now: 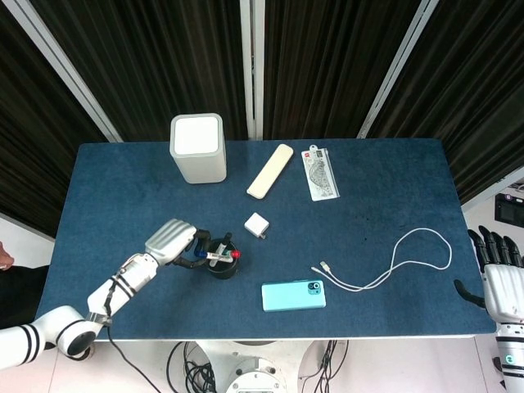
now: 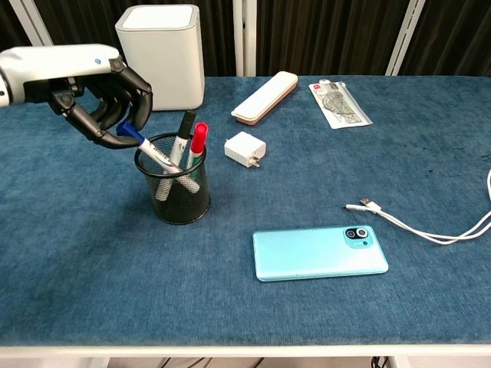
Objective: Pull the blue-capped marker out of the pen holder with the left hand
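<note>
A black mesh pen holder (image 2: 174,184) (image 1: 220,264) stands near the table's front left. A blue-capped marker (image 2: 146,146) leans out of it to the left, with a red-capped marker (image 2: 197,142) and a black-capped one (image 2: 185,126) beside it. My left hand (image 2: 103,88) (image 1: 170,242) is at the holder's left rim and pinches the blue cap between thumb and fingers. The marker's lower part is still inside the holder. My right hand (image 1: 499,274) hangs off the table's right edge, fingers spread, holding nothing.
A teal phone (image 2: 320,252) lies right of the holder, a white charger block (image 2: 245,149) behind it. A white box (image 2: 162,55), a cream case (image 2: 265,97) and a packet (image 2: 337,102) sit at the back. A white cable (image 2: 430,225) curls at right.
</note>
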Controlling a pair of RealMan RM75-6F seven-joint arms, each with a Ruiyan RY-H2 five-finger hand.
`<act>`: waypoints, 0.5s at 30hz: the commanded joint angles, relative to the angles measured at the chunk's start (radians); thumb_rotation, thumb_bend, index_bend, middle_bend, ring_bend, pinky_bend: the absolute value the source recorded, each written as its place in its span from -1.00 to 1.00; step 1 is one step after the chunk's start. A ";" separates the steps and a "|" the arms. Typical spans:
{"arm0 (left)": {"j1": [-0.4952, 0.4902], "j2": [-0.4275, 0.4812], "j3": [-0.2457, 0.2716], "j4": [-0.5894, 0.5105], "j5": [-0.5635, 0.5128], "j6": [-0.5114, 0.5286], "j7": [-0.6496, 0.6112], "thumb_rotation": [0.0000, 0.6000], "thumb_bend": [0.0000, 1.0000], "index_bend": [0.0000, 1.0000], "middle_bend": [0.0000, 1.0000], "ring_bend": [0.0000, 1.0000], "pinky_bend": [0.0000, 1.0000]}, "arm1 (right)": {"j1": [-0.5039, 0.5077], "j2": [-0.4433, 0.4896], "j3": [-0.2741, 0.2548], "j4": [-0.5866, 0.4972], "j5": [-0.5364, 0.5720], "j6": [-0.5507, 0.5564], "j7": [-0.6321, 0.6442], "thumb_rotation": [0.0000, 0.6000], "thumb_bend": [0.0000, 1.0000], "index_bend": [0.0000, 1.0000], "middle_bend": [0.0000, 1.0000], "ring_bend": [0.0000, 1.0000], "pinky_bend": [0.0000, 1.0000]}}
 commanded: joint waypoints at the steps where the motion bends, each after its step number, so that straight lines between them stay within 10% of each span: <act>1: 0.005 0.029 -0.003 -0.031 0.016 0.020 -0.020 1.00 -0.32 0.22 0.29 0.36 0.49 | -0.001 0.001 0.000 -0.001 -0.003 0.004 0.000 1.00 -0.65 -1.00 -1.00 -1.00 -1.00; 15: 0.117 0.251 -0.046 -0.190 0.099 0.285 -0.159 1.00 -0.30 0.25 0.31 0.38 0.50 | -0.005 0.003 0.000 -0.002 -0.011 0.015 0.004 1.00 -0.65 -1.00 -1.00 -1.00 -1.00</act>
